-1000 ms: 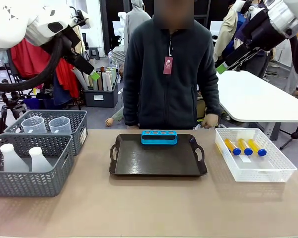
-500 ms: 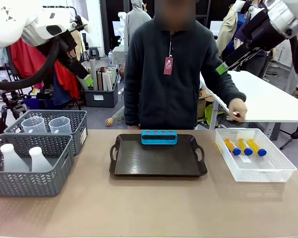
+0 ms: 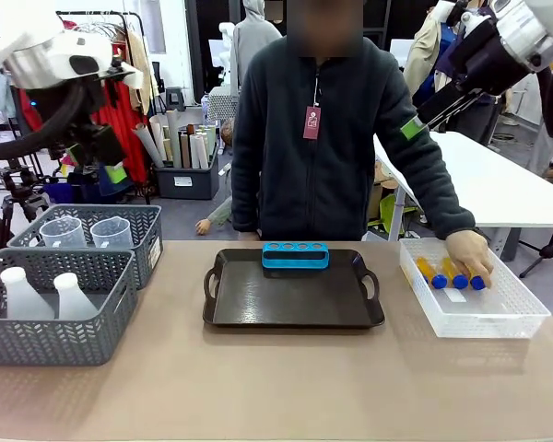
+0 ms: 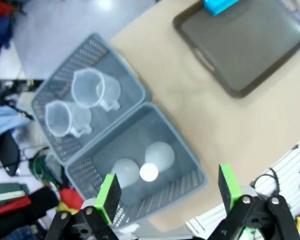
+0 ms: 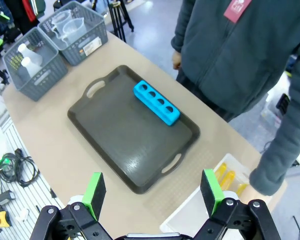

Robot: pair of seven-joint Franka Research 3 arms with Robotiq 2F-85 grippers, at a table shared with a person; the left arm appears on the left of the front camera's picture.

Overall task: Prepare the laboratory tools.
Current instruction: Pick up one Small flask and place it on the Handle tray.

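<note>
Left claw (image 4: 168,188) spread wide, flasks (image 4: 158,153) directly below

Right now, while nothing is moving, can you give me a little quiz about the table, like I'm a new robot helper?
1. True or false: the blue rack sits on the dark tray.
2. Where is the person's hand reaching? A) the tray B) the white basket C) the rack
3. How many flasks stand in the nearer grey basket?

Key: 1 true. 2 B. 3 two.
</note>
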